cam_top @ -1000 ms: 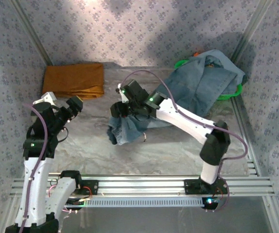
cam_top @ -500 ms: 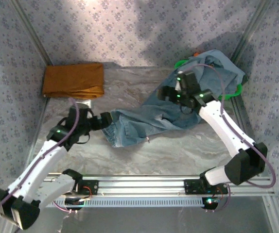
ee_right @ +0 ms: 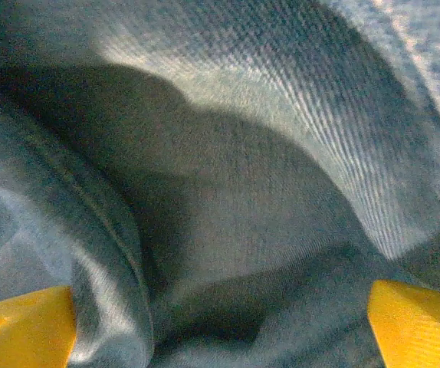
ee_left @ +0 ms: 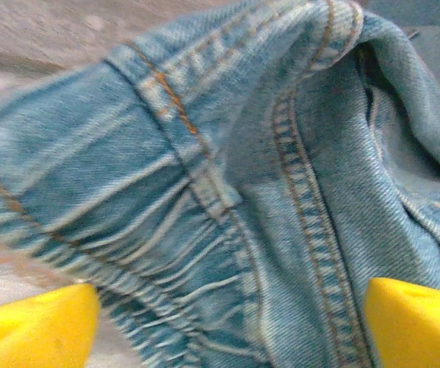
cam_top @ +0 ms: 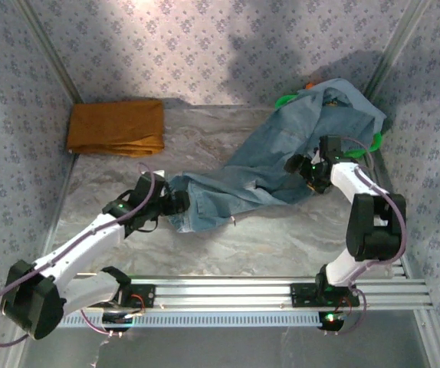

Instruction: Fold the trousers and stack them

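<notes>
The grey marbled worktop (cam_top: pixel 281 238) carries the trousers (cam_top: pixel 220 198) crumpled across its middle, a paler grey-blue garment (cam_top: pixel 335 115) heaped far right and an orange-brown folded garment (cam_top: pixel 116 126) far left, with the left hand (cam_top: pixel 175 203) spread wide over the denim's left end and the right hand (cam_top: pixel 303 165) spread wide against blue cloth.

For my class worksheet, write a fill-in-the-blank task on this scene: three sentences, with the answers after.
1. The far end of the jeans is heaped on a ______ basket.
2. The folded ______ garment lies in the far left corner.
3. The jaws of the left gripper and the right gripper both stand ______ at the denim.
Missing words: green; orange; open.
</notes>
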You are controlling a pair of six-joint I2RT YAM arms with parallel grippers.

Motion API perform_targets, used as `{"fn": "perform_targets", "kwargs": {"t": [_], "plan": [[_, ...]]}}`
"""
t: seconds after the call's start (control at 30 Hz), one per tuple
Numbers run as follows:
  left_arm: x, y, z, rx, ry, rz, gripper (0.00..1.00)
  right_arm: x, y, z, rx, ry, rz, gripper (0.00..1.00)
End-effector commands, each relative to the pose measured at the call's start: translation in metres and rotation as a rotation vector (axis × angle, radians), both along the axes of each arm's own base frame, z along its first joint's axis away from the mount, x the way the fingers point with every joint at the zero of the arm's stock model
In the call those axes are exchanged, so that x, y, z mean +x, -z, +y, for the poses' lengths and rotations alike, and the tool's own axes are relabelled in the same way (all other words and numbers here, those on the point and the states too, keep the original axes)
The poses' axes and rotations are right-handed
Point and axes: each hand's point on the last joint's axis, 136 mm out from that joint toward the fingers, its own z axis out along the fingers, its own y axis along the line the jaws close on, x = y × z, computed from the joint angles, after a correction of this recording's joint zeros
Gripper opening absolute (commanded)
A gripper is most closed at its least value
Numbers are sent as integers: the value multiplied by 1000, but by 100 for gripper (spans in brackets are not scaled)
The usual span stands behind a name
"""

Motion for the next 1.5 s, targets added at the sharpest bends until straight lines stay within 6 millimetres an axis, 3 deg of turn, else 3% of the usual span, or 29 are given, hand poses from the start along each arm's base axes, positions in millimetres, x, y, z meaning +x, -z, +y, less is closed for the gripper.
{"fn": "perform_targets", "kwargs": {"t": [0.0,0.1,0.17,0.23,0.37,0.4,0.43,0.6,0.73,0.87,0.97,1.1,1.13,1.2,1.27,1.33,1.4,1.43,1.47], "plan": [[4,3,-28,-128,55,0,78,19,8,10,105,-22,-51,90],[3,10,-40,-174,84,29,74,26,12,17,144,-47,-64,79],[3,14,-42,-165,89,28,67,29,13,20,153,-59,-69,65],[4,21,-40,-146,82,29,48,29,14,22,154,-68,-63,43],[5,30,-35,-103,78,35,8,28,12,26,153,-90,-56,13],[5,29,-32,-86,74,32,0,26,9,25,144,-87,-60,6],[5,26,-29,-71,65,25,0,25,3,25,139,-86,-72,0],[10,-7,2,2,-39,-68,0,14,-45,34,89,-92,-173,0],[16,-45,30,0,-118,-131,0,0,-93,56,63,-133,-270,0],[21,-68,60,-14,-198,-162,0,-17,-128,70,21,-156,-342,0],[21,-78,69,-26,-210,-171,0,-29,-128,47,-75,-79,-328,0],[20,-76,66,-32,-201,-156,0,-54,-100,-8,-166,115,-242,0],[20,-74,66,-37,-202,-152,0,-61,-88,-16,-164,144,-204,8],[20,-67,61,-56,-190,-137,0,-72,-64,-21,-155,149,-128,55],[19,-58,48,-93,-144,-102,3,-81,-48,-31,-196,165,-84,76],[15,-47,37,-90,-116,-64,41,-85,-39,-45,-240,208,-70,93],[12,-35,23,-74,-76,-47,78,-84,-29,-57,-219,246,-50,99],[11,-29,17,-62,-62,-39,92,-80,-25,-58,-195,228,-53,100],[11,-23,10,-60,-43,-34,99,-75,-19,-61,-178,227,-51,100]]}}
